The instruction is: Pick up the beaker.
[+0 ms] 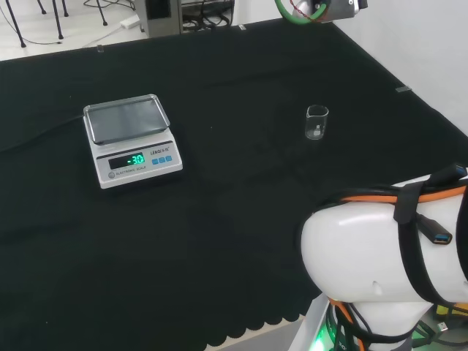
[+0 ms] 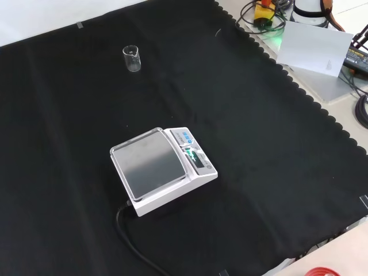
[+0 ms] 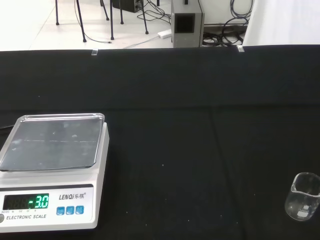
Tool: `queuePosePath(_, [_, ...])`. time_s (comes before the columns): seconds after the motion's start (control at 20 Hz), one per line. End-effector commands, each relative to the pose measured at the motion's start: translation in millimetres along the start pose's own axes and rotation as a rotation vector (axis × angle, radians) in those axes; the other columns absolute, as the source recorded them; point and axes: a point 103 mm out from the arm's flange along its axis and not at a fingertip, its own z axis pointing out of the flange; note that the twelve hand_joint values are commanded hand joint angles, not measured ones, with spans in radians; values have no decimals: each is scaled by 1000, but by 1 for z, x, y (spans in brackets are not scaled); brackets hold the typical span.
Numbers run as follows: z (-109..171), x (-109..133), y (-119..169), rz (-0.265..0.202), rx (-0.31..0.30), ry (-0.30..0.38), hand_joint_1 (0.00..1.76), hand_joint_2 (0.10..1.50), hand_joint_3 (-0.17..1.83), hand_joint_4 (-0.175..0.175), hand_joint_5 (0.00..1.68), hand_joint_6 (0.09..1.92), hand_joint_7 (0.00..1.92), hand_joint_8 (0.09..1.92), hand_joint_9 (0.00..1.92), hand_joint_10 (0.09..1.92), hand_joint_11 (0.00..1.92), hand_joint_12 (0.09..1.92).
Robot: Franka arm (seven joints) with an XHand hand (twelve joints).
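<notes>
Head view shows a small clear beaker (image 1: 317,122) standing upright on the black cloth (image 1: 234,219), well apart from a white scale (image 1: 131,140) at its left. Front view puts the beaker (image 2: 131,58) farther off than the scale (image 2: 163,169). Whether the hand is open or closed, I cannot tell.
</notes>
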Motion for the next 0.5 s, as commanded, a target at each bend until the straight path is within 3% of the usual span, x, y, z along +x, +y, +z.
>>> queuePosePath(0.05, [-38, -52, -62, 166, -35, 65, 717, 1073, -174, -28, 365, 87, 254, 629, 381, 783, 38, 1458])
queuePosePath(0.5, [5, -82, -21, 199, 15, 104, 709, 1100, -175, -29, 337, 87, 241, 651, 387, 783, 6, 1480])
